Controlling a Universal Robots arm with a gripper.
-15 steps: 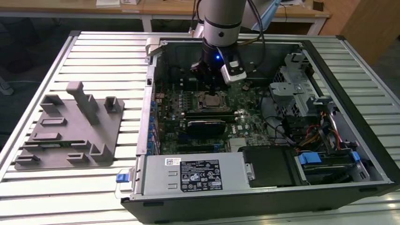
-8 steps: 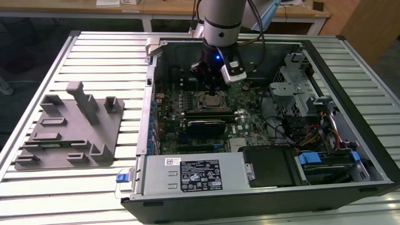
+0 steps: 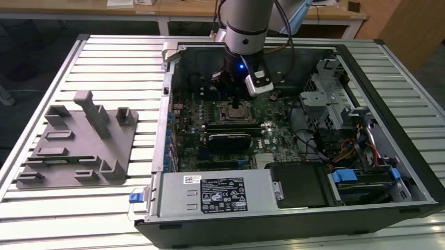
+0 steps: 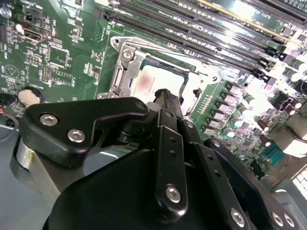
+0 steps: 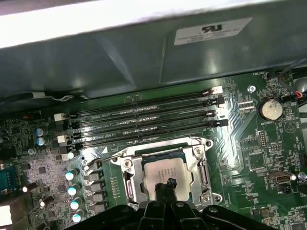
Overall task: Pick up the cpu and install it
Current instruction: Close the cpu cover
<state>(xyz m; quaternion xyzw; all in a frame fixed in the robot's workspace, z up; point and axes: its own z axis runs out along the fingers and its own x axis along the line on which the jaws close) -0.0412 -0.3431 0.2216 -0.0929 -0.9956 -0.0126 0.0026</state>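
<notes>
Resting in the metal-framed socket (image 5: 204, 177) directly beneath my tool (image 5: 165, 183), the small flat square silver-topped cpu (image 5: 159, 171) looks placed. My tool is pinched narrow, holding nothing; clamping seems left.

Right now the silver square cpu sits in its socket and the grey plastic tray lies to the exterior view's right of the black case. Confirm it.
Not right: the exterior view shows the grey plastic tray to its left of the black case. The cpu does sit in its socket.
</notes>
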